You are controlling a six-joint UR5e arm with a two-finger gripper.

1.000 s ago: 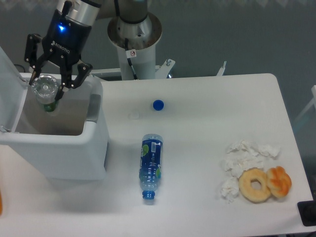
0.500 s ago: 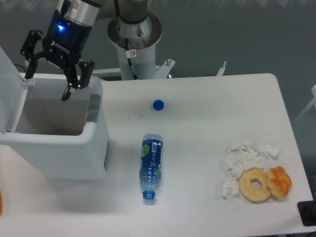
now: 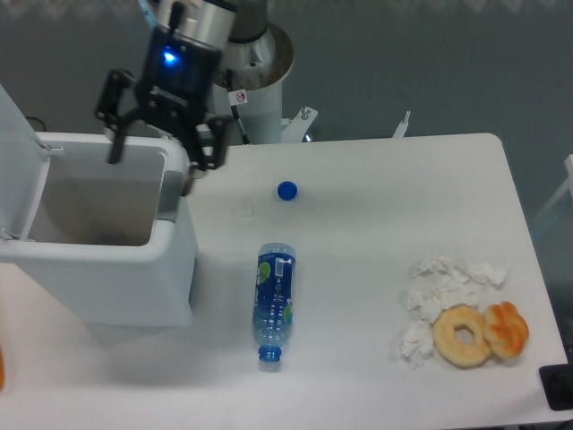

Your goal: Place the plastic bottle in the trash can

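Bottle out of sight, none visible inside bin, lid up. Gripper spread wide, empty, over bin's right rim. Blue-labelled bottle lying on table.

1. A white surface carries all the loose items.
2. A clear bottle with a blue label lies on its side near the middle of the surface, its blue-capped end pointing toward the front edge.
3. A loose blue cap sits well behind that bottle.
4. A small pale cap or ring lies just left of the blue cap, hard to make out.
5. Crumpled white tissues lie to the right.
6. A plain ring doughnut touches the tissues.
7. An orange pastry rests against the doughnut's right side.
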